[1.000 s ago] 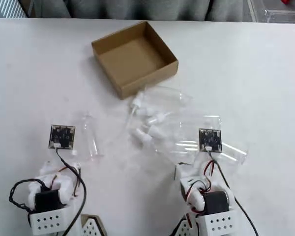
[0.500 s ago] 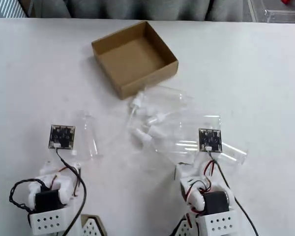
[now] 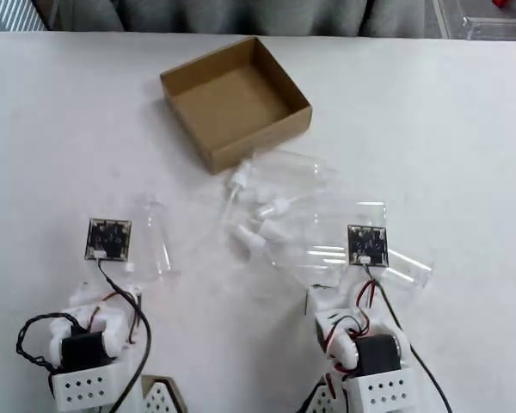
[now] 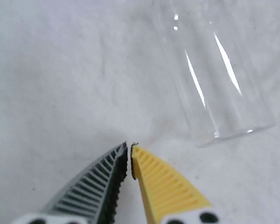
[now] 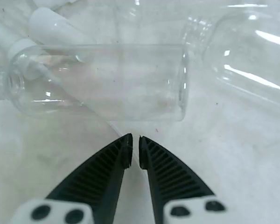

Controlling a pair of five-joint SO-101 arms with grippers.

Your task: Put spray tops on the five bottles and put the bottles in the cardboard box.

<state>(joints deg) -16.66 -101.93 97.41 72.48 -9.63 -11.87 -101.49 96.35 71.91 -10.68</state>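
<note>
The white counter carries everything. The cardboard box sits open-topped at its far middle, well apart from both arms. The left arm and the right arm sit at the near edge.

The left jaws, one grey and one yellow, are pressed together tip to tip, holding nothing, low over the counter. The right jaws, both black, stand a hairline apart, gripping nothing.

Clear bottles lie on their sides in a loose heap between the box and the right arm. The nearest bottle lies crosswise just ahead of the right jaws, its neck bare. A lone bottle lies on its side just beside the left arm, its base near the left jaws but apart from them.

White spray tops lie at the heap's edge toward the left arm. Whether any sits on a bottle I cannot tell.
</note>
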